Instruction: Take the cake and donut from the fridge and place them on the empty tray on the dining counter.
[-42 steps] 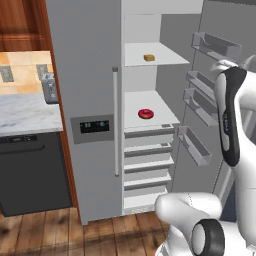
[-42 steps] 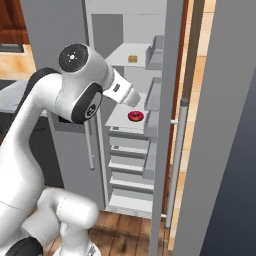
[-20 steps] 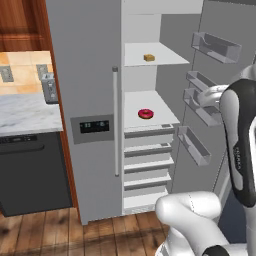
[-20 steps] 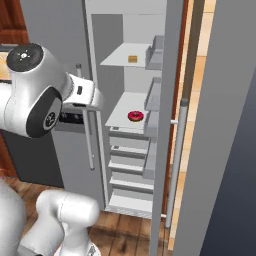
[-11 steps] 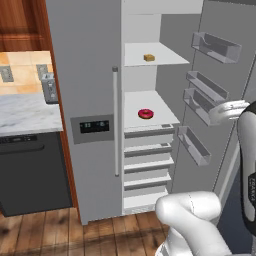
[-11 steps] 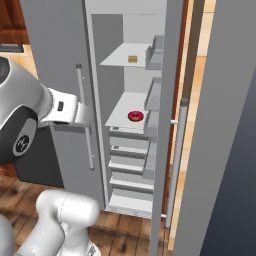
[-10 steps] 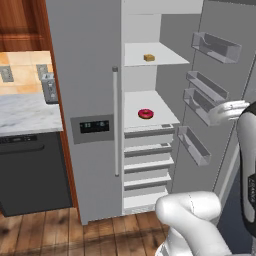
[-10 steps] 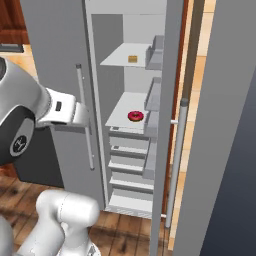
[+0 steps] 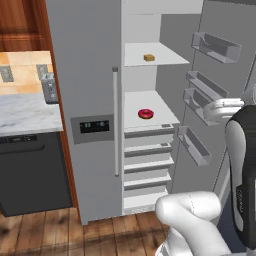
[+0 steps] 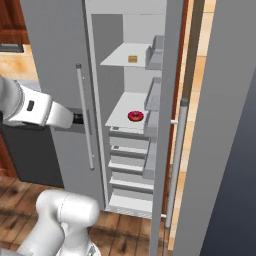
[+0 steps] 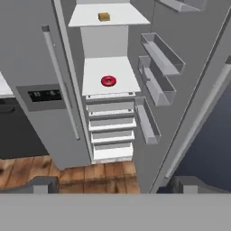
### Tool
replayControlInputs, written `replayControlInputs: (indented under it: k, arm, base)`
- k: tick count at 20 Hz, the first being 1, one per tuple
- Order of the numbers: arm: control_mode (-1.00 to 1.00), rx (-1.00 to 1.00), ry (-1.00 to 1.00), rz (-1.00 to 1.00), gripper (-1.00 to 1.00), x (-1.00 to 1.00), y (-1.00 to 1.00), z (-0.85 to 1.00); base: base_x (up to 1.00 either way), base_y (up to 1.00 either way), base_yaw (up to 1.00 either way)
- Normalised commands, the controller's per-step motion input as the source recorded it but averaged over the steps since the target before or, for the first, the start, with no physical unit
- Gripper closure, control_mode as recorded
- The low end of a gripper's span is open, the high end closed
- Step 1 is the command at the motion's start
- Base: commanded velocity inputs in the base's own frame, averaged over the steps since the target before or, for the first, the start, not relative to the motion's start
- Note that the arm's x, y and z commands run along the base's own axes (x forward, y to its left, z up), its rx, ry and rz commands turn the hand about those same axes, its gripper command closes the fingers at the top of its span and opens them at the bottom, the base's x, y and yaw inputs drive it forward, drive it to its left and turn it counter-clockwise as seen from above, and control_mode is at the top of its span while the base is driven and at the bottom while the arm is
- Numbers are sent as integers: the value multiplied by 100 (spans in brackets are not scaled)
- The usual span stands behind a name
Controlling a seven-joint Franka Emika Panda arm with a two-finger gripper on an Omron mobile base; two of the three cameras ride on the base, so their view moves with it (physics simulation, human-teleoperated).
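- The cake [image 9: 149,58], a small golden-tan block, sits on the upper white shelf inside the fridge [image 9: 85,95], toward the middle of that shelf and apart from everything else.
- The donut [image 9: 145,113], a ring with glossy pink-red icing, lies on the wider white shelf below it, near the shelf's front edge, above a stack of white drawers.
- The fridge's right door stands swung wide open, its clear door bins [image 9: 199,100] empty as far as can be seen; the left door, with its long bar handle [image 9: 115,120] and dark dispenser panel [image 9: 94,126], is shut.
- The gripper [image 11: 113,184] is well back from the shelves, looking into the open compartment from a distance; its fingers are spread wide apart and hold nothing.
- To the left of the fridge is a marble kitchen worktop [image 9: 25,112] over a dark appliance front.
- Judged from this: the fridge is open, but neither pastry has been picked up. Both reaches, both carries to the tray and both placements are left to do.
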Motion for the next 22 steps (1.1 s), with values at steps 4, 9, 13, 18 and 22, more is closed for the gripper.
replayControlInputs:
  k: [4, 9, 13, 18, 22]
  arm:
    - [100, 0, -4, -9, -100, 31, 14, -23]
    - [100, 0, 0, 0, -100, 0, 0, 0]
    - [100, 0, 0, 0, -100, 0, 0, 0]
    - [100, 0, 0, 0, -100, 0, 0, 0]
    - [100, 0, 0, 0, -100, 0, 0, 0]
  base:
    - [38, 7, -8]
    - [87, -13, -3]
    - [79, 10, 9]
    - [66, -35, 27]
    - [56, -56, 26]
